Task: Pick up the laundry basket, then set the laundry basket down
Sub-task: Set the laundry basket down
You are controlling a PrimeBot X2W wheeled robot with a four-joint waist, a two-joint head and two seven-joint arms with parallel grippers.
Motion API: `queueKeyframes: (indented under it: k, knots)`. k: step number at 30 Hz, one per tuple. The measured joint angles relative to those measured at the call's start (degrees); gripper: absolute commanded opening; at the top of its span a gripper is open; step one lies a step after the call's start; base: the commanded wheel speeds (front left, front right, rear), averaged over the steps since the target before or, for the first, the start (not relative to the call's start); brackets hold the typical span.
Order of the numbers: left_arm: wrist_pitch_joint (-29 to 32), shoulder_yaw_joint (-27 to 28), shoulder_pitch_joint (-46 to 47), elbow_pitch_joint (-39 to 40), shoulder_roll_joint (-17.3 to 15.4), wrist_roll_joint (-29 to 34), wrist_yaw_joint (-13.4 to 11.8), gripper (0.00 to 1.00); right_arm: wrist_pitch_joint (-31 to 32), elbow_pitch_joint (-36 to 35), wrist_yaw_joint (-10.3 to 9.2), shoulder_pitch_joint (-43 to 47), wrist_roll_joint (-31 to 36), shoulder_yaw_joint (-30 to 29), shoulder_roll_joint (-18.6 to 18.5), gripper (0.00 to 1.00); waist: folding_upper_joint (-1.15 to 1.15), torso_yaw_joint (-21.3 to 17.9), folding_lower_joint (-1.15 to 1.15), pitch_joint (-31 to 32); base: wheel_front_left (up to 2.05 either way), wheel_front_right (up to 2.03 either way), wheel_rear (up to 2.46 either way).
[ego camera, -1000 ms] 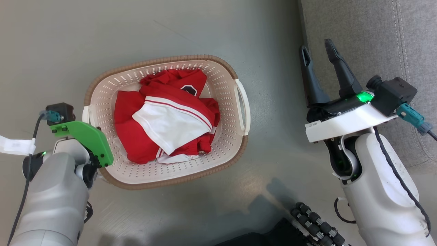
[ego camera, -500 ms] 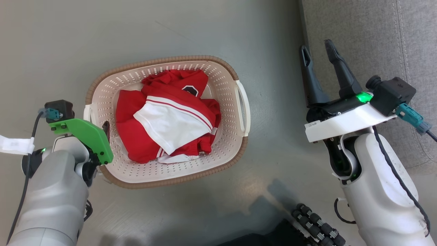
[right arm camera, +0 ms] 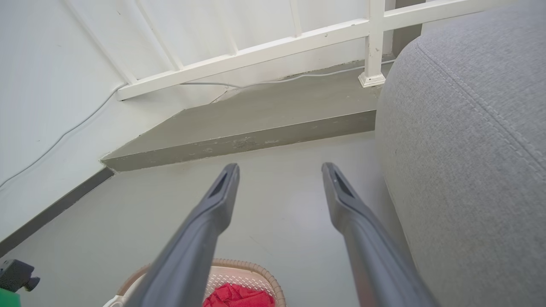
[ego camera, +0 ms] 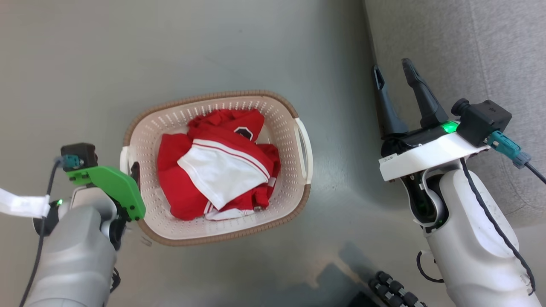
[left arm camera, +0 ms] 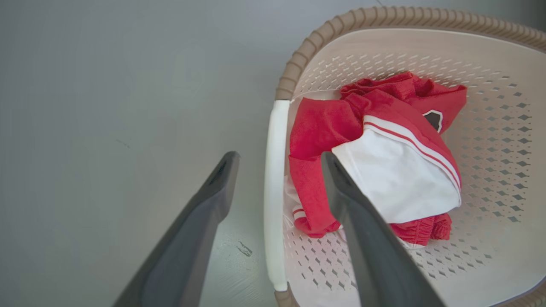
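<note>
Smooth grey floor (ego camera: pixel 256 42) runs under everything and meets a grey sofa (ego camera: pixel 469 42) along its right edge. Nearest the robot, the left claw (left arm camera: pixel 278 155) hangs over the left end of the laundry basket (ego camera: pixel 213 94). Its two dark fingers (left arm camera: pixel 200 221) are spread apart and straddle the basket's white left handle (left arm camera: pixel 273 192). One finger is outside, over bare floor, and the other is inside, crossing the clothes (ego camera: pixel 222 166) in the left wrist view. Neither finger is seen pressing the handle, so this claw grips nothing.

The basket stands out on the open floor, apart from the sofa. It is cream with small holes, a brown woven-look rim and a white right handle (ego camera: pixel 303 145) facing the sofa side. A crumpled heap of red and white clothes lies in its middle.

Right of the basket, the right claw (ego camera: pixel 391 66) is held over the floor's right edge, just beside the sofa. Its fingers are apart and empty and point up the head view.

In the right wrist view, the floor beyond ends at a low grey step (right arm camera: pixel 256 123). A white railing (right arm camera: pixel 298 38) stands on the step, and a white wall (right arm camera: pixel 42 85) with a thin cable (right arm camera: pixel 64 134) lies to its left.
</note>
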State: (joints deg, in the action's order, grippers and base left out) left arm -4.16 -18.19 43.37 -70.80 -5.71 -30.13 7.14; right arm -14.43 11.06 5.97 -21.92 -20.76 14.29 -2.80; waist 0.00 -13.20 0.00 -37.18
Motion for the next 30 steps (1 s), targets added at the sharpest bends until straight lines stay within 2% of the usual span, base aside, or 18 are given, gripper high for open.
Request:
queueKeyframes:
  k: [12,30]
  knots:
    - [-8.5,-2.3,-4.3,3.6,0.9,0.0,0.0,1.0,0.0,2.8,0.05,1.0,-0.6,0.2,0.0,1.0,0.0,0.7,0.0,8.7,0.0,0.0,0.0]
    - [-10.3,-2.1,-11.3,13.0,1.5,-0.9,0.0,1.0,0.0,5.4,0.24,7.1,0.4,-3.1,0.0,1.0,0.0,3.7,0.0,21.4,0.0,0.0,0.0]
